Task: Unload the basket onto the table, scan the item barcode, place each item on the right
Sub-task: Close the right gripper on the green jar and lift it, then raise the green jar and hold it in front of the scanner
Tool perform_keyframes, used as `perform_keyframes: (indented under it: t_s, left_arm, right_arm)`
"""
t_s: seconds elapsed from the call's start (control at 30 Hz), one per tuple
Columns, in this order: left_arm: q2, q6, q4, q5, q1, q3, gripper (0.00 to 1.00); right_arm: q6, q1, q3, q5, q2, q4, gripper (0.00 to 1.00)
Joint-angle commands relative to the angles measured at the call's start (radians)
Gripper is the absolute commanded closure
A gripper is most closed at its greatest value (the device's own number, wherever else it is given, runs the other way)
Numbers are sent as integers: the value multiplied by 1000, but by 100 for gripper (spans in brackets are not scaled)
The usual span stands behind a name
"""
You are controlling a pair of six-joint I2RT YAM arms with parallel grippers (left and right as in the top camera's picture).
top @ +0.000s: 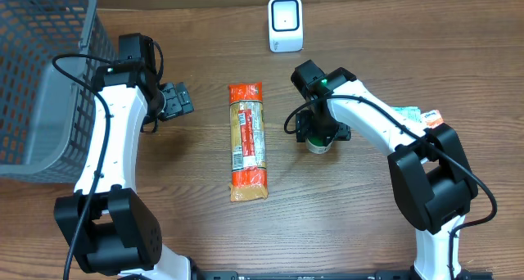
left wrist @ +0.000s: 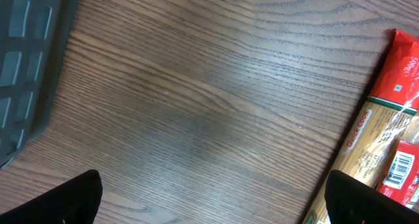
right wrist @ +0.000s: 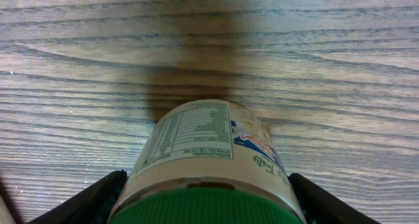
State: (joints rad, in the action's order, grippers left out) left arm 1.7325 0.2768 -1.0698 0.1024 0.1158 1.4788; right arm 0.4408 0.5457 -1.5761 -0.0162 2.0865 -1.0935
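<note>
**Right tool on the jar, left tool wide and empty**

From overhead I cannot see much of the round jar with a green lid and a white printed label (right wrist: pixel 196 135). The right tool (top: pixel 321 137) and its wrist cover it almost fully. In the right wrist view the lower edge cuts off the lid. The side turned to the camera shows a nutrition table and part of a red and blue logo. The two black fingers (right wrist: pixel 88 199) lie against the jar on both sides, just under the lid, so the right tool is closed on it at a wide setting. The jar seems to stand upright on the brown wooden table (top: pixel 196 51), right of centre. Whether it is lifted a little I cannot tell.

Behind the right arm a small white and orange packet (top: pixel 419 115) is mostly hidden.

The left tool (top: pixel 174 100) is fully open with nothing between its fingers. It hovers over bare wood beside the grey plastic mesh basket (top: pixel 41 75), which the picture cuts off at the left and top.

The long red and clear packet of spaghetti (top: pixel 247 141) lies flat between the arms, apart from both. The white boxy barcode scanner (top: pixel 285 24) stands near the far edge, well apart from the jar, with open wood between them.
</note>
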Motion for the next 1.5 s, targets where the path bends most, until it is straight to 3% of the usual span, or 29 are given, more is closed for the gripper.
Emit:
perform_keyframes:
  t_s: [0.0, 0.5, 0.73, 1.07, 1.47]
  left_arm:
    - [-5, -23, 2, 9, 0, 9, 0]
    - [-5, -23, 2, 9, 0, 9, 0]
    - [-5, -23, 2, 9, 1, 9, 0]
    - [-5, -23, 2, 9, 3, 9, 0]
    - [-5, -23, 2, 9, 9, 9, 0]
  right_arm:
    - [9, 5, 6, -15, 3, 0, 21]
    - [27, 5, 7, -16, 3, 0, 22]
    - [27, 5, 95, -18, 3, 86, 25]
    - [23, -6, 31, -42, 1, 42, 26]
    - [23, -7, 26, -42, 1, 40, 21]
